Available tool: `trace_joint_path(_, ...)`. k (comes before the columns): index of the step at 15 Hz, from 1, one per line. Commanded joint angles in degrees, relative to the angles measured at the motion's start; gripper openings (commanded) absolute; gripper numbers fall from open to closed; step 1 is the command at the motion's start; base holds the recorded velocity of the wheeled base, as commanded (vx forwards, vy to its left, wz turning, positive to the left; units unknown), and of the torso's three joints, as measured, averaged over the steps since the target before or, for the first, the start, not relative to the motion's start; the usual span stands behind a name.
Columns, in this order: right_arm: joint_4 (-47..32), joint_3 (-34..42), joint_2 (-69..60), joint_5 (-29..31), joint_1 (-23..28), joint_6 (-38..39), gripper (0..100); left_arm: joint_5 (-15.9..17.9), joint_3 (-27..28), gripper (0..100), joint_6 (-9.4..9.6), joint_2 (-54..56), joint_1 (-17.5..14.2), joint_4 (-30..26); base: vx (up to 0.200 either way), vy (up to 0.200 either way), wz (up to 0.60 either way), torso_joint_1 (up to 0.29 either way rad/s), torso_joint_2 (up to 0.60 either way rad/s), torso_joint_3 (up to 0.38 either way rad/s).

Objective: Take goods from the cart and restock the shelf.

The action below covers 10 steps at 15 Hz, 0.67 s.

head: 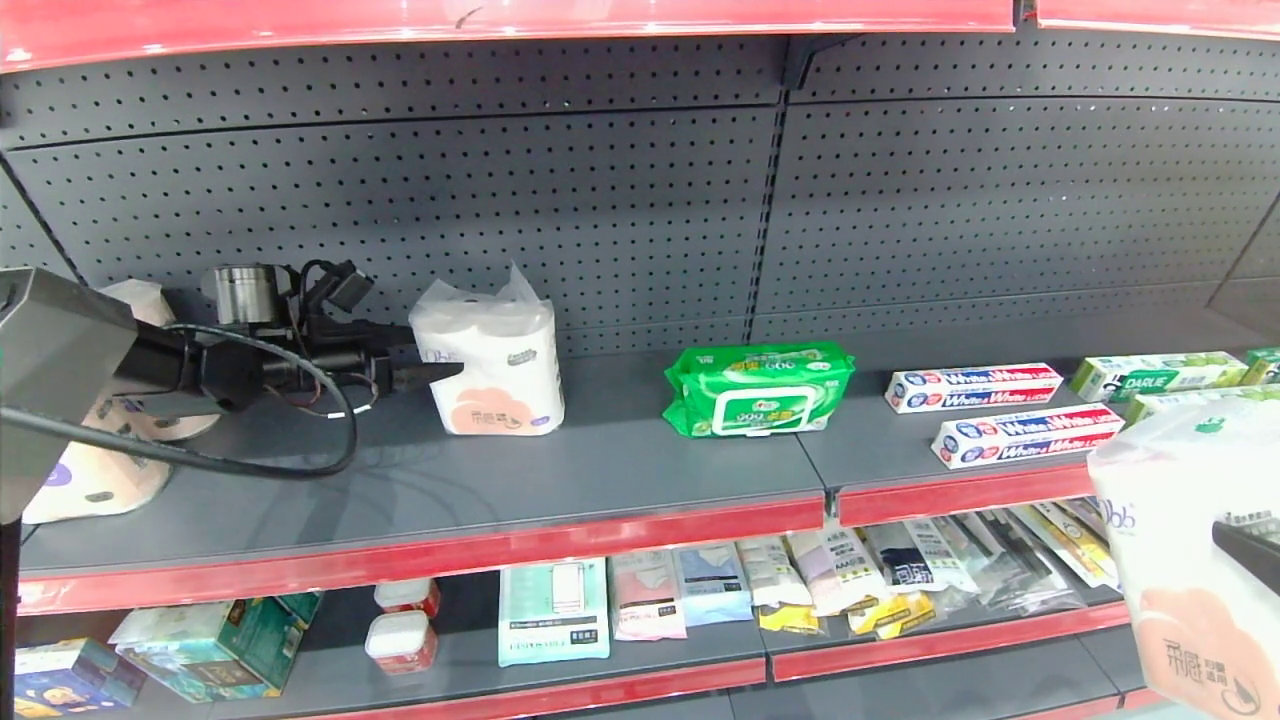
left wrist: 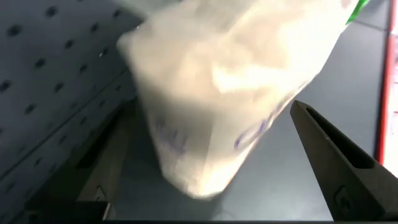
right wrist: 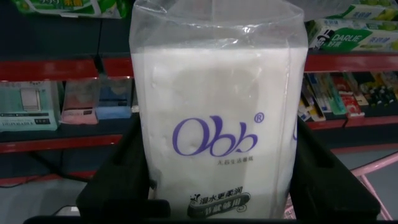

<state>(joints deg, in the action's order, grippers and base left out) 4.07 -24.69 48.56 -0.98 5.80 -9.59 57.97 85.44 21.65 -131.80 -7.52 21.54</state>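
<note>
Right end effector [right wrist: 221,180] pinches upright tissue pack [head: 1180,520], low and right of shelf [head: 620,470]. Left end effector [left wrist: 214,171], spread, flanks shelved pack [head: 495,365].

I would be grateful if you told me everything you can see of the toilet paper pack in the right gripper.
The toilet paper pack is a block of white rolls in clear, glossy plastic film, loose at the top. It bears purple lettering, a dark label lower down and a peach pattern on one face. It is held upright, clamped at both sides by the right gripper, in the air before the right end of the shelf, apparently touching nothing else.
</note>
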Motion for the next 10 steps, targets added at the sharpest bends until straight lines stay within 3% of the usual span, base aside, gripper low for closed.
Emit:
trace_joint_path(1,0.15,0.08,0.58,0.01,0.00,-0.16,0,0.92,2.53,100,-0.12,-1.17,0.67,-0.89,0.000,0.000,0.00,0.000,0.00,0.000)
trace_joint_path(4,0.15,0.08,0.75,0.01,0.00,-0.78,0,3.29,5.70,100,-0.12,-2.58,1.37,-2.64,0.000,0.000,0.00,0.000,0.00,0.000)
trace_joint_path(10,-0.12,0.16,0.75,1.15,0.00,-1.92,0,6.19,6.05,100,-0.21,-3.99,2.69,-2.73,0.000,0.000,0.00,0.000,0.00,0.000)
